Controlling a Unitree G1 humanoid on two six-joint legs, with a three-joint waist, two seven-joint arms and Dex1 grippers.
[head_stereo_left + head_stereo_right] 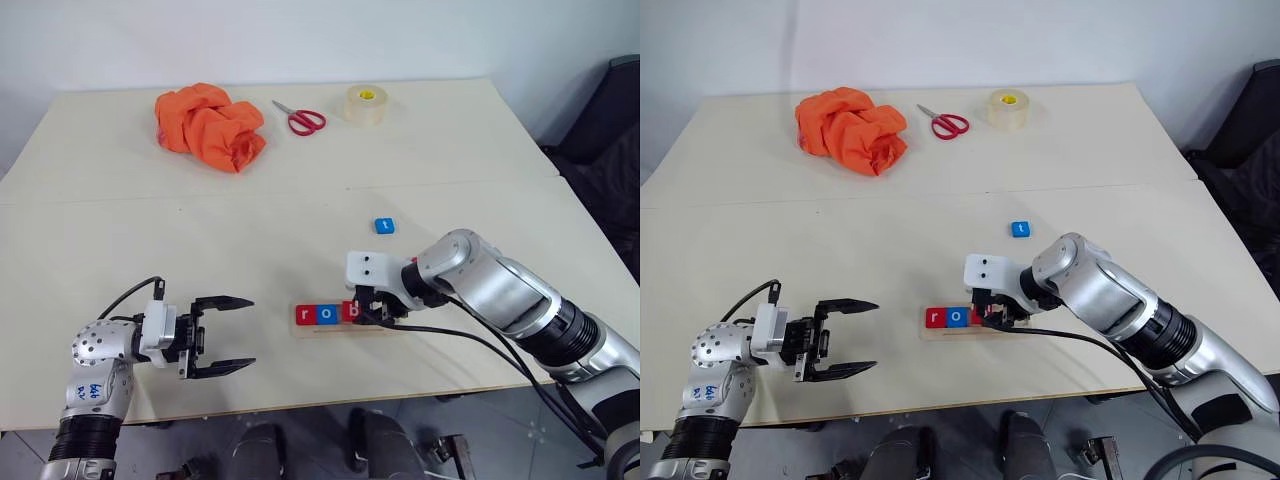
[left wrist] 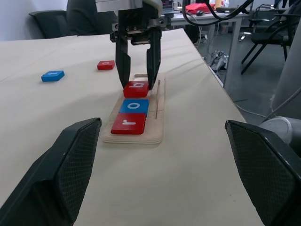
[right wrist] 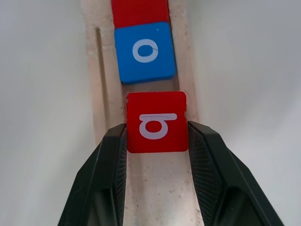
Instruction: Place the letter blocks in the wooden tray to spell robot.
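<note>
- While the red "b" block (image 3: 157,121) sits pinched between the fingers of the right gripper (image 2: 138,70), it hangs over the third slot of the wooden tray (image 2: 159,113), just beside the blue "o" block (image 2: 134,106); the grip looks kept so the tile can be squared against its neighbour before letting go.
- Red "r" block (image 2: 129,124) lies at the tray's end nearest the left arm, touching the "o"; reading order runs r, o, b, so the word is a little over half laid.
- Blue "t" block (image 1: 385,226) rests loose on the table (image 1: 120,240), near the tray on its far side.
- A second red block (image 2: 106,65) lies loose beyond the tray; its letter is too small to read, presumably the second "o".
- Left gripper (image 1: 222,338) is spread wide and empty, level, well apart from the tray, likely parked out of the way.
- Count: five blocks, three red and two blue; two seated, one gripped, two loose.
- Far edge clutter: one orange cloth (image 1: 208,126), one pair of red-handled scissors (image 1: 300,118), one roll of tape (image 1: 365,105).
</note>
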